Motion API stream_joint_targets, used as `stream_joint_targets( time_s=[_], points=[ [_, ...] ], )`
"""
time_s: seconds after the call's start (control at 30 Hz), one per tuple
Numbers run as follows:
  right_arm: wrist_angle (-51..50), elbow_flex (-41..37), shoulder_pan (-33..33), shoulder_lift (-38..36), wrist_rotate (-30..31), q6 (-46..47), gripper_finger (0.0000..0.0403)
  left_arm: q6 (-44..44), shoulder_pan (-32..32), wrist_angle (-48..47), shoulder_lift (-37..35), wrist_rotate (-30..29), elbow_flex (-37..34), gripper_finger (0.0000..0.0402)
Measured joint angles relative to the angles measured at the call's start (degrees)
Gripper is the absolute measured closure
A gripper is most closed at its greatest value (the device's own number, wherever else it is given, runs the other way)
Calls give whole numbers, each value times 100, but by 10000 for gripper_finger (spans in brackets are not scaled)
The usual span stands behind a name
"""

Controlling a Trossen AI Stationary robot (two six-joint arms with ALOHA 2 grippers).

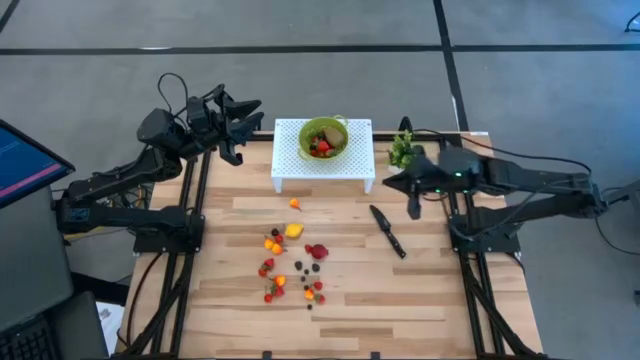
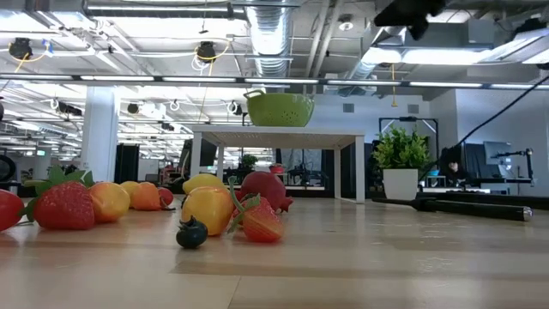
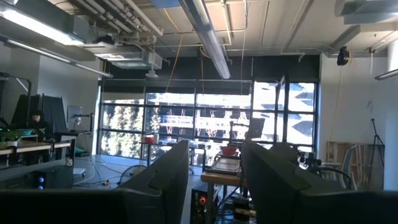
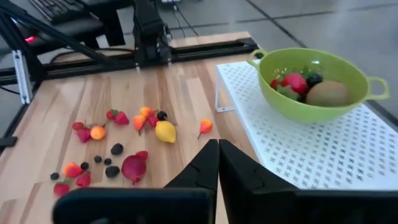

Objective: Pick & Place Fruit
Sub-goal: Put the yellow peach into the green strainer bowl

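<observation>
Several tiny toy fruits (image 1: 290,262), red, orange, yellow and dark, lie scattered on the wooden table (image 1: 450,300); they also show in the right wrist view (image 4: 124,146). A green bowl (image 1: 323,137) stands on a white perforated stand (image 1: 290,165) and holds a strawberry (image 4: 294,82), a brown-green fruit (image 4: 326,93) and others. My right gripper (image 4: 217,152) is shut and empty in the air to the right of the stand (image 1: 392,183), pointing toward the table's left. My left gripper (image 3: 214,180) is open and empty, raised off the table's far left corner (image 1: 245,110).
A black knife (image 1: 388,230) lies on the table right of the fruits. A small green potted plant (image 1: 402,150) stands beside the stand's right end, close to my right gripper. Bare wood lies along the near edge and at the right.
</observation>
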Motion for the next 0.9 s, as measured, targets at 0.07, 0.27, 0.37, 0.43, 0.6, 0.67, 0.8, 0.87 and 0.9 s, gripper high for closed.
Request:
stream_joint_targets(
  time_s=[0.07, 0.27, 0.37, 0.43, 0.6, 0.67, 0.8, 0.87, 0.9],
  points=[
    [-23, -188, -3, -341, 0, -3, 396, 0, 1, 0, -1, 0, 0, 259],
    [-10, -813, -5, -1316, 1, -69, 400, 0, 1, 1, -1, -1, 0, 259],
    [-84, -1091, 1, -1950, -1, -69, 399, 0, 2, 0, -2, -1, 0, 259],
    [-65, -1271, 1, -2383, -1, -56, 401, 0, 2, 2, -2, -2, 0, 259],
    [-390, -1602, 1, -3438, -2, 124, 397, 0, 1, 0, 0, 0, 0, 259],
    [-776, -1661, 1, -3817, -2, 322, 395, 0, 0, 2, 0, -2, 0, 259],
    [-1195, -1697, -5, -4420, -2, 731, 395, 0, 1, 1, -1, 0, 0, 259],
    [-1287, -1695, -5, -4648, -2, 731, 395, 0, 1, 0, 0, -1, 0, 259],
    [-1289, -1697, -5, -4750, -2, 731, 394, 0, 1, 0, -2, -2, 0, 259]
  ],
)
